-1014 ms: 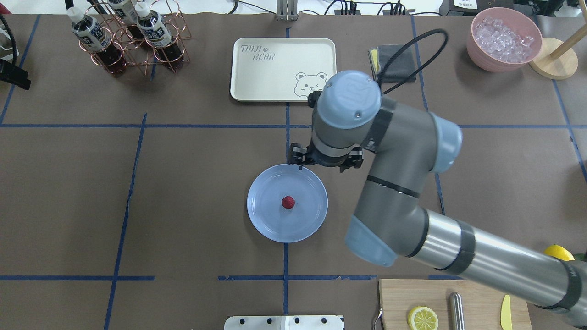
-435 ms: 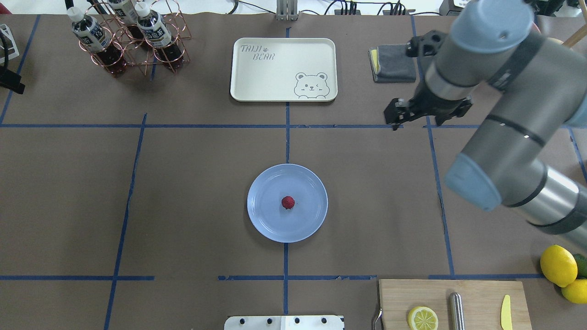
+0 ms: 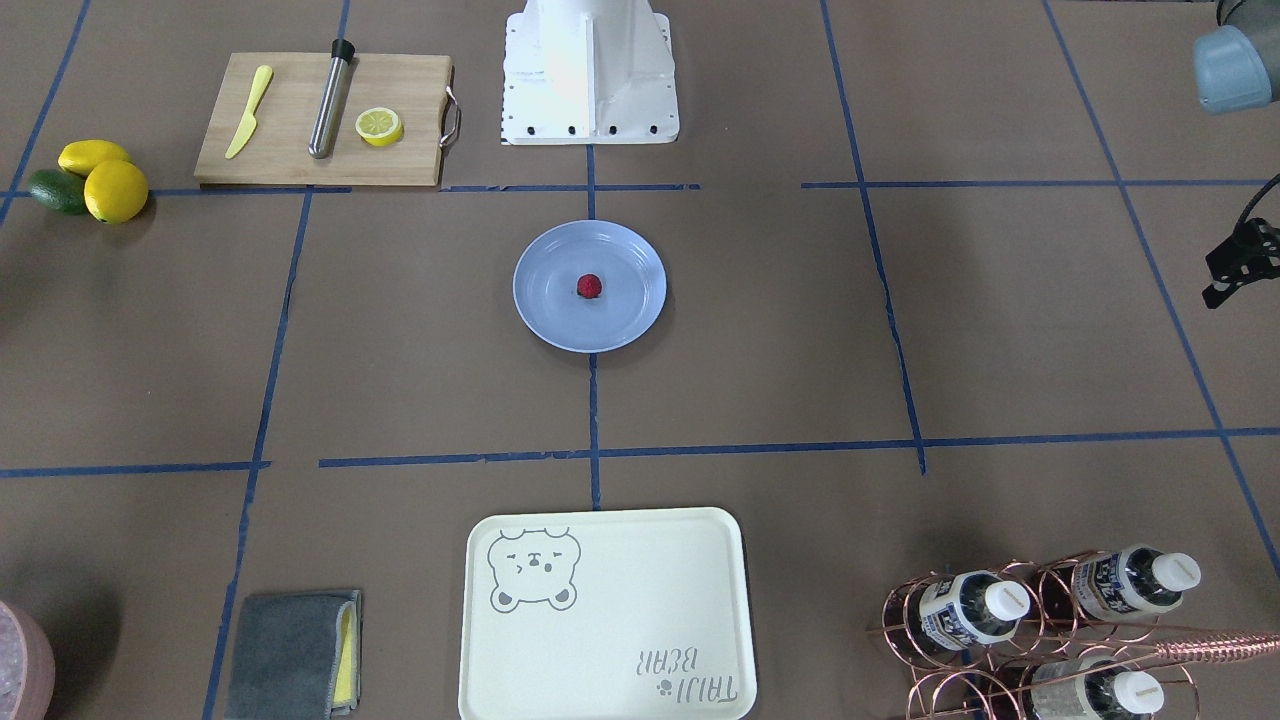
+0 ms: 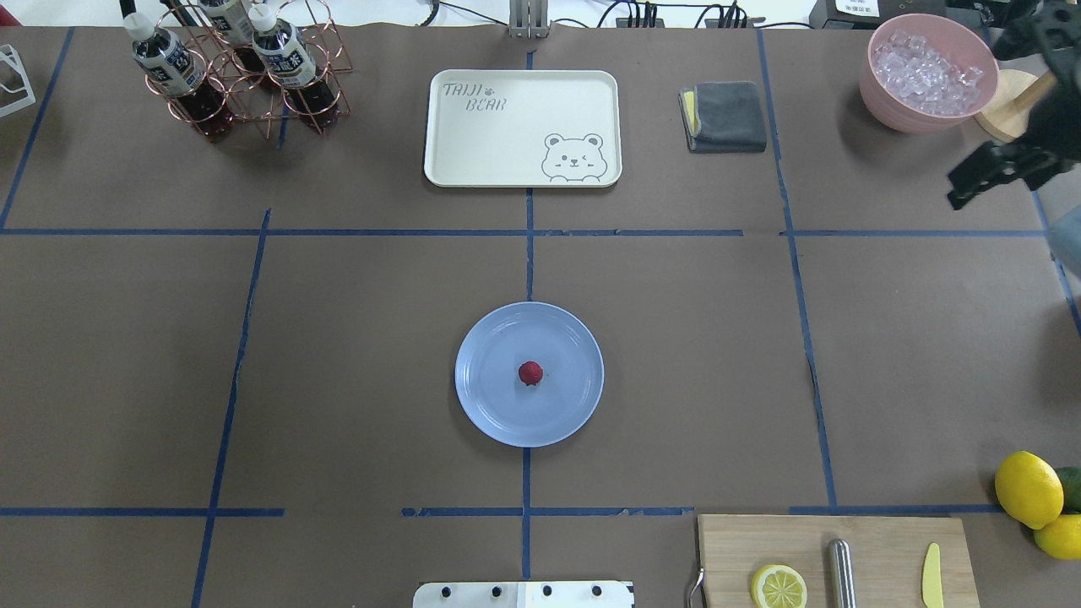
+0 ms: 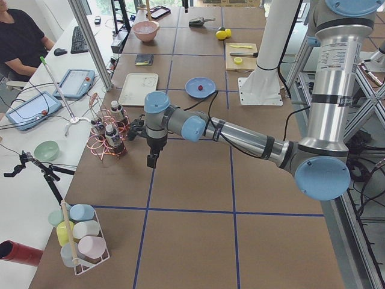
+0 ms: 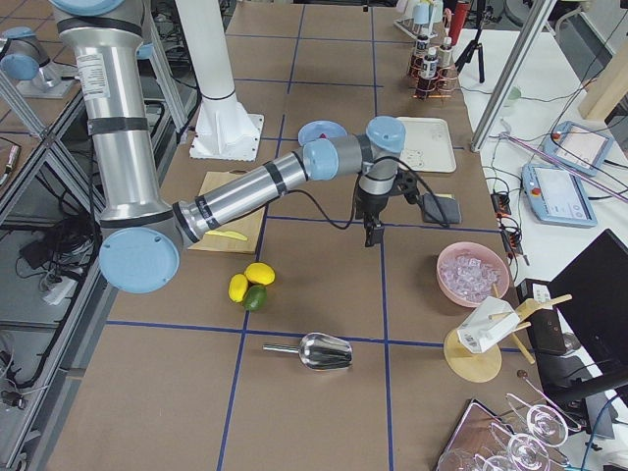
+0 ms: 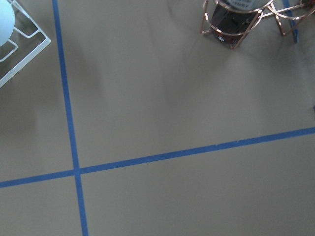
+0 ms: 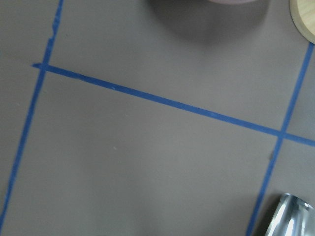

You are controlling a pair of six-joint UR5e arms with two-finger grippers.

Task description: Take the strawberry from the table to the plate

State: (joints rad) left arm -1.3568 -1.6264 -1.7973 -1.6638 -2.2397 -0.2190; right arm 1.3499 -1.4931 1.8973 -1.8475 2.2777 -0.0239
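Observation:
The strawberry (image 4: 529, 372) (image 3: 589, 286), small and dark red, lies in the middle of the pale blue plate (image 4: 486, 405) (image 3: 540, 305) at the table's (image 4: 355, 355) centre. My right gripper (image 4: 958, 194) (image 6: 371, 238) hangs far off at the right edge, near the pink bowl, with nothing seen in it. At the other end of the table my left gripper (image 3: 1213, 295) (image 5: 151, 162) hovers beside the bottle rack. Both grippers are open. Neither wrist view shows any fingers, only table, tape lines and parts of nearby things.
A cream bear-print tray (image 4: 507, 127) and a grey cloth (image 4: 726, 114) lie behind the plate. Pink ice bowl (image 4: 925, 72) back right, copper bottle rack (image 4: 236, 67) back left. Cutting board (image 4: 878, 549) with a lemon half, lemons (image 4: 1027, 488) and a metal scoop (image 6: 319, 350) sit near the right end.
My right arm has swung away from above the plate to the table's far right edge. The strawberry and plate have not moved.

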